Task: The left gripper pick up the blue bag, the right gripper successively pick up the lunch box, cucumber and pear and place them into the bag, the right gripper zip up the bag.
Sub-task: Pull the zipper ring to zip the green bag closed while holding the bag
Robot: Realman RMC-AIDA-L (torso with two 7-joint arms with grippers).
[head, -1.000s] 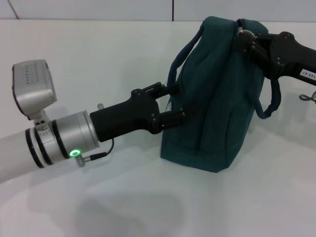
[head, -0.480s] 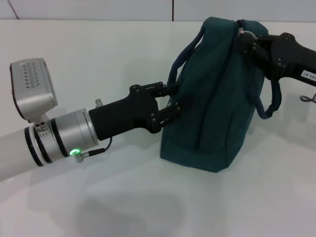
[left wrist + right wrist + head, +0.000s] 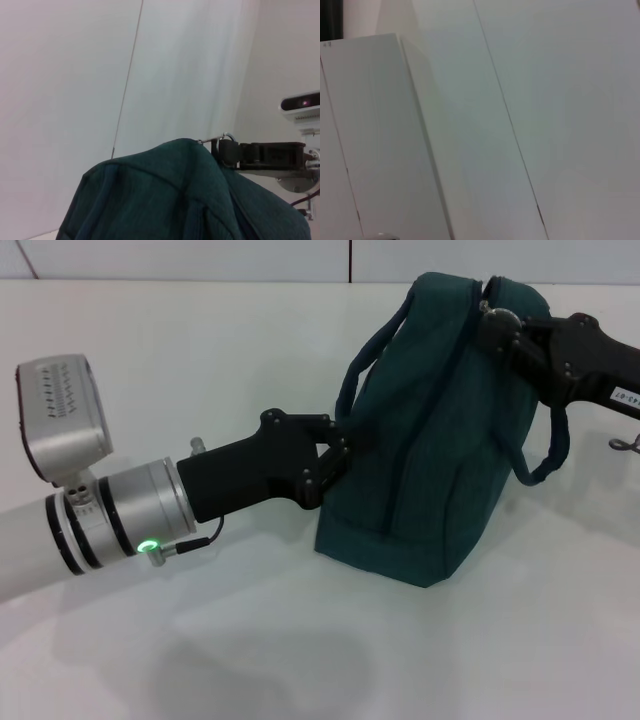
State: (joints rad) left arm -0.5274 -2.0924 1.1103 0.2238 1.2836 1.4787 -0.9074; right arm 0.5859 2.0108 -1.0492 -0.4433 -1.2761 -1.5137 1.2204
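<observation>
A plain white bench (image 3: 200,350) carried the scene, with pale wall panels behind it. On it stood the dark teal fabric lunch bag (image 3: 440,440), upright but leaning a little, its base on the bench and its top seam parted at the top, by the zip pull. One strap handle (image 3: 365,370) looped down the bag's left side, and a second strap (image 3: 550,445) hung off its right side.

The left gripper (image 3: 335,455), black with two fingers on a silver cylindrical wrist bearing a green ring light, sat against the bag's left face, just below the near strap. Its fingers were drawn together at the fabric, though whether they pinched any cloth could not be told.

The right gripper (image 3: 492,322), black with a small white numbered label on its body, reached in to the bag's top right corner. In the left wrist view its tips (image 3: 226,150) were closed at the metal ring zip pull (image 3: 228,136), at the end of the top seam (the ring stood up just above the fingers). The right wrist view showed only white panels.
</observation>
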